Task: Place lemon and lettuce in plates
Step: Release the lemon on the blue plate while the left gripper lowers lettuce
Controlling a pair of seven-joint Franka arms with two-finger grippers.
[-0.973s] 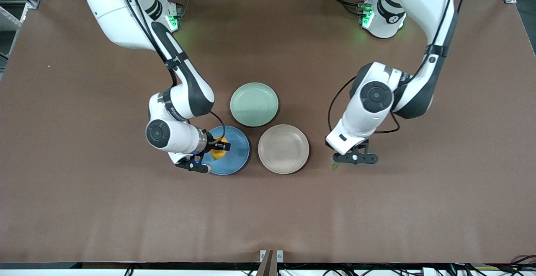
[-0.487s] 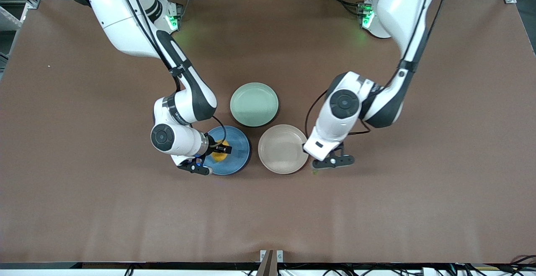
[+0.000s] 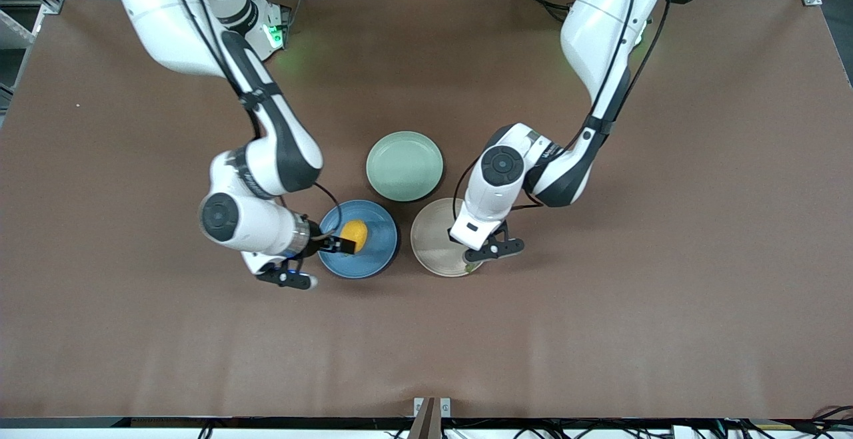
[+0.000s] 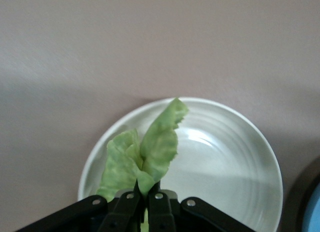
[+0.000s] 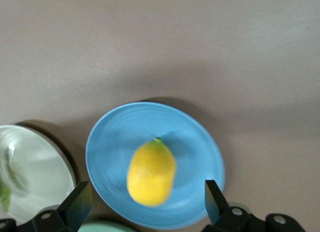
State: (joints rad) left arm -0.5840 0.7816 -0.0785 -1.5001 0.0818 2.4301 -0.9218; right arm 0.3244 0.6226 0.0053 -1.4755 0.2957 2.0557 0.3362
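The yellow lemon [image 3: 354, 234] lies in the blue plate [image 3: 376, 252]. My right gripper [image 3: 338, 244] is open and empty, just over the blue plate's rim toward the right arm's end. In the right wrist view the lemon [image 5: 151, 172] lies on the blue plate [image 5: 200, 147] between and ahead of my open gripper [image 5: 146, 192]. My left gripper [image 3: 474, 260] is shut on the lettuce [image 4: 145, 152] by its stem and holds it over the beige-pink plate [image 3: 430, 232]. In the left wrist view the leaf hangs over that plate [image 4: 225, 162]. Only a green tip of the lettuce [image 3: 472, 267] shows in the front view.
A pale green plate [image 3: 404, 166] stands empty, farther from the front camera than the two other plates and touching close to both. The three plates sit in a tight cluster mid-table. Brown table surface [image 3: 600, 332] lies all around.
My right gripper has let go of the lemon and drawn back toward the right arm's end. My left arm has carried the lettuce from over bare table to over the beige-pink plate.
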